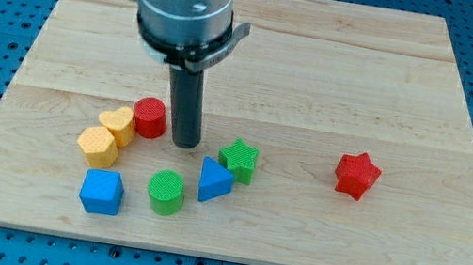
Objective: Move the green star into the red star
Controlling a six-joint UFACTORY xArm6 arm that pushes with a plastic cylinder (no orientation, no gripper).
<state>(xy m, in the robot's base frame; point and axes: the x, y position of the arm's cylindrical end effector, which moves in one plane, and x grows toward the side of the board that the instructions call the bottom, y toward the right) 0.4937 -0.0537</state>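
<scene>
While the rod is standing in the cluster, the scene is being read from the view's bottom upward:

Blue cube point(101, 191): being left nearest the view's bottom, well clear of the push line.

Green cylinder point(166, 191): being kept out of it too; it sits just to the view's right of the blue cube.

Blue triangular block point(215, 180): being treated as the hazard, since it lies just beside, perhaps touching, the green star's lower-left side and could be dragged along.

Yellow blocks point(107, 136): a heart and a hexagon, lying against each other at the view's left; not being involved.

Green star point(239, 160): being taken as the block to move, lying right of the cluster's centre.

Red star point(356, 174): being taken as the target, well apart toward the view's right on nearly the same row.

Red cylinder point(150, 117): being left just to the view's left of the rod.

My tip point(184, 144): being held on the board between the red cylinder and the green star, near but apparently not touching the star.

Pincer: none is fitted, so no spread or pinch can be told.

Advice: the star's left face is best being met squarely and pushed straight rightward, slowly, so it is not spun off line.

Wooden board point(324, 61): being left bare across the path, so nothing should block the slide.
</scene>
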